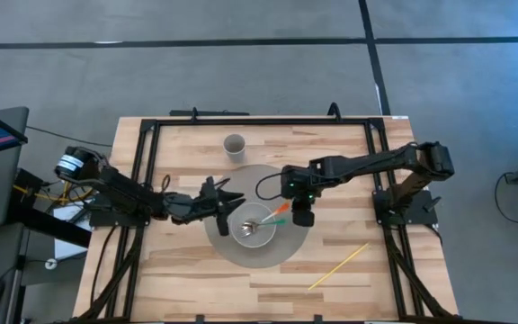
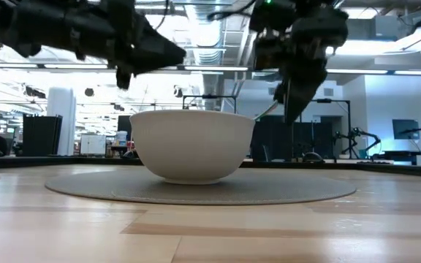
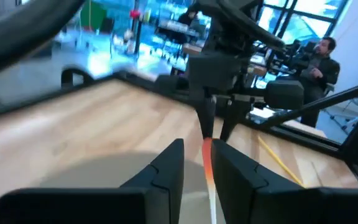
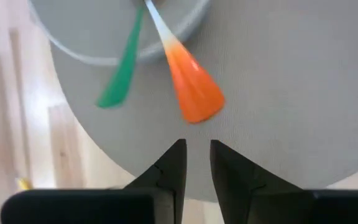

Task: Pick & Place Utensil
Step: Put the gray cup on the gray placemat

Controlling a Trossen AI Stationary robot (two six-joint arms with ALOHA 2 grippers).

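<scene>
1. Utensils on the counter (image 1: pixel 178 270): orange-handled utensil (image 4: pixel 191 93) and green one (image 4: pixel 120 71) both lean out of the white bowl (image 1: pixel 252 228) on the grey mat (image 1: pixel 281 250).
2. I reckon my right gripper (image 4: pixel 196 163), jaws nearly pressed together just off the orange tip, could tip the bowl.
3. Left gripper (image 3: pixel 197 171), jaws narrowly spread, crowds the opposite rim; I fear collision.

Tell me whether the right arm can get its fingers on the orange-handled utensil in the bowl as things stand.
Probably yes. The right gripper hangs just off the end of the orange handle, which juts over the bowl rim above the mat, with nothing between. Its fingers look nearly closed and may need to open first.
</scene>
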